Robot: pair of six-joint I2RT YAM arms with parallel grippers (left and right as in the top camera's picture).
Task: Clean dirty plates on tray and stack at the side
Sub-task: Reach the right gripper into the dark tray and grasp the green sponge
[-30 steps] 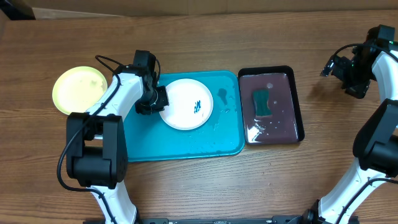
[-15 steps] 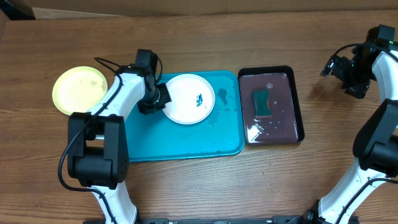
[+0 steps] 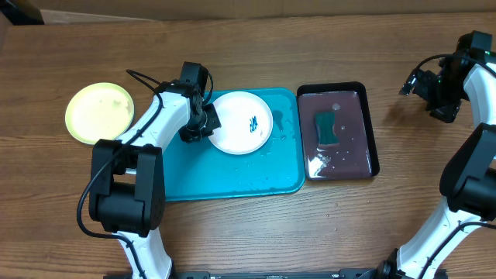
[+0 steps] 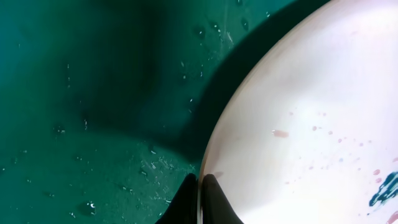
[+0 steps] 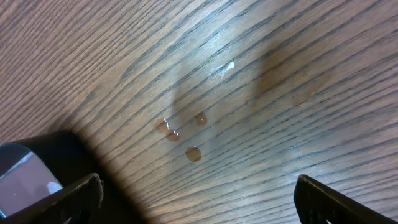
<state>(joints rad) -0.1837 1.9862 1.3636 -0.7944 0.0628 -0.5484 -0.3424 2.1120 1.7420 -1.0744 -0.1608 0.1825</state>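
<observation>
A: Item 1, left fingers?
B: Pinched shut on the left rim of the white plate, 1 finger inside the rim and 1 outside.

A: Condition of that plate?
B: 1 teal smear right of centre, with faint pinkish specks around it in the left wrist view. The gripped edge throws a dark shadow on the surface under it.

A: Location?
B: Over the upper middle of the tray, which is turquoise and beaded with water drops.

A: Item 2, other plates?
B: 1 yellow-green plate, on the counter left of the tray and apart from it. No smear can be made out on it from overhead.

A: Item 3?
B: 1 black tray just beside the tray's right edge. It holds dark liquid and 1 teal sponge.

A: Item 4, right fingers?
B: Spread wide and holding nothing, at the far right, well apart from both trays. Under them is bare wood with a few brownish droplets.
</observation>
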